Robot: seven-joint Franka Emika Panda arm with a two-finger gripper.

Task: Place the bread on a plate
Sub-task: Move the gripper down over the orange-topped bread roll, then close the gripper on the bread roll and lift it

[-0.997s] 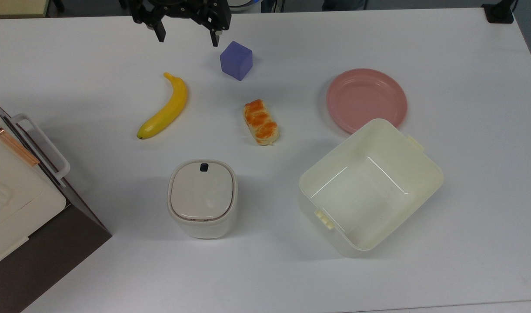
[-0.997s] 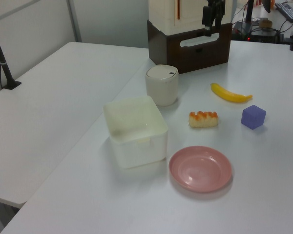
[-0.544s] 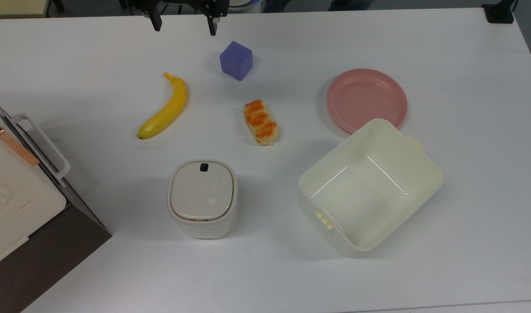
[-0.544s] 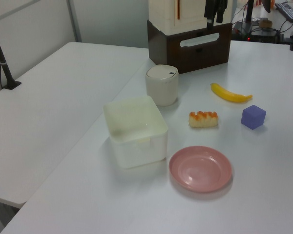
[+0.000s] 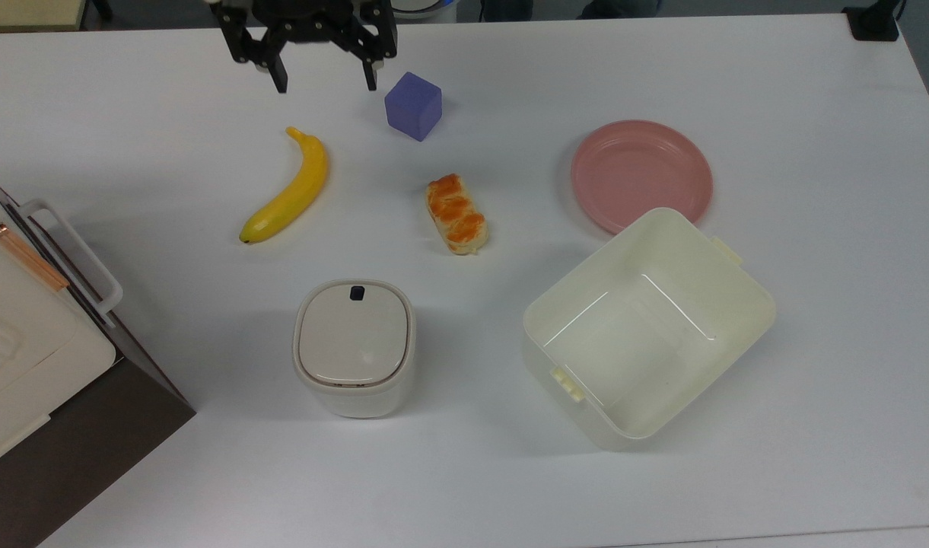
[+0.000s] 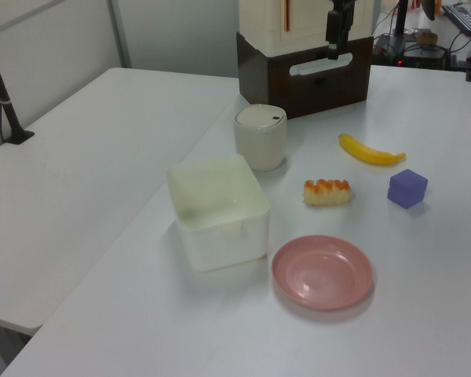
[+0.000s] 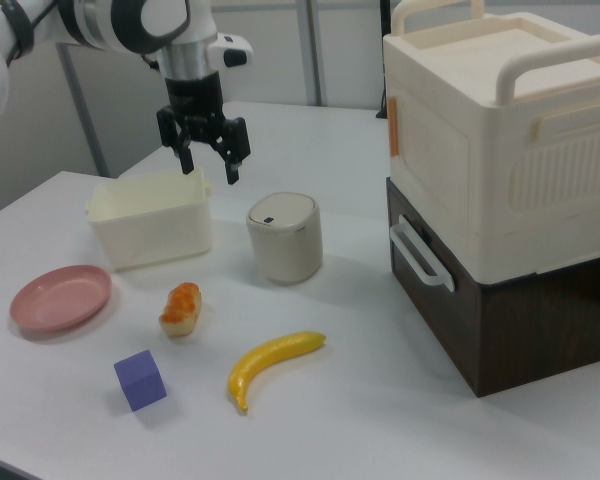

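White surface fills the top view, where the bread [image 5: 456, 214] is seen lying near the middle, between the banana [image 5: 289, 188] and the pink plate [image 5: 641, 175], well apart from both. The gripper [image 5: 325, 80] is held above the far edge, jaws spread wide and empty, its upper part cut off by the frame. The loaf is judged light and fairly stiff, its glazed top possibly slick, so it is best taken across the pale long sides.

From the left view, the bread [image 6: 326, 192] is shown beside the purple cube [image 6: 407, 188]; the gripper [image 6: 333, 53] is hard to make out against the dark cabinet.

From the right view, the gripper [image 7: 209, 168] is seen high above the tub [image 7: 150, 218], and the plate [image 7: 60, 297] near the surface's edge.
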